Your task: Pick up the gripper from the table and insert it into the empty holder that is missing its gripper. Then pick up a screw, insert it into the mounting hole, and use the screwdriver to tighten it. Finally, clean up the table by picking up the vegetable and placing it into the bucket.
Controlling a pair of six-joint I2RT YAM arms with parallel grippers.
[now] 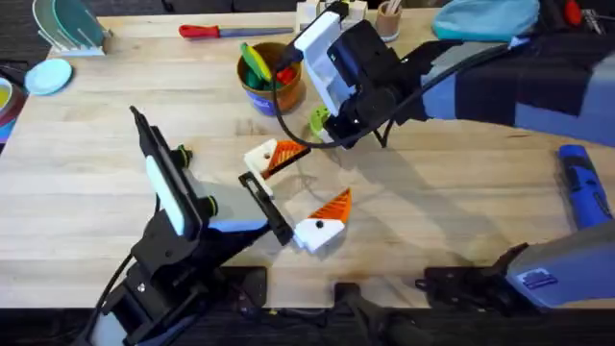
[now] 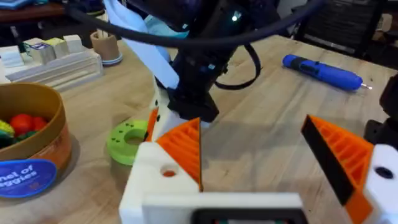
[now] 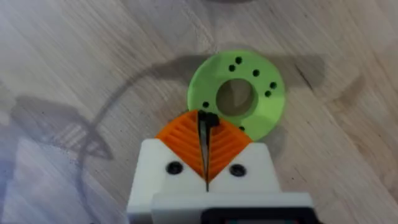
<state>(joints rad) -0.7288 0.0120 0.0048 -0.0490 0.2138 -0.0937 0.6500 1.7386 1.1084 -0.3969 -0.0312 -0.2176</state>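
Gripper (image 1: 325,223) white block, orange ribbed tip, dark dot

Even, bright indoor light w/ soft shadows on the bench (image 1: 432,202).
Overhead: right arm (image 1: 500,72) throws a faint shadow below it; no glare. Left wrist view: near white/orange fingers (image 2: 186,149) blurred, bg sharper. Right wrist view: green ring (image 3: 236,93) sharp, curved cable shadow beside it.
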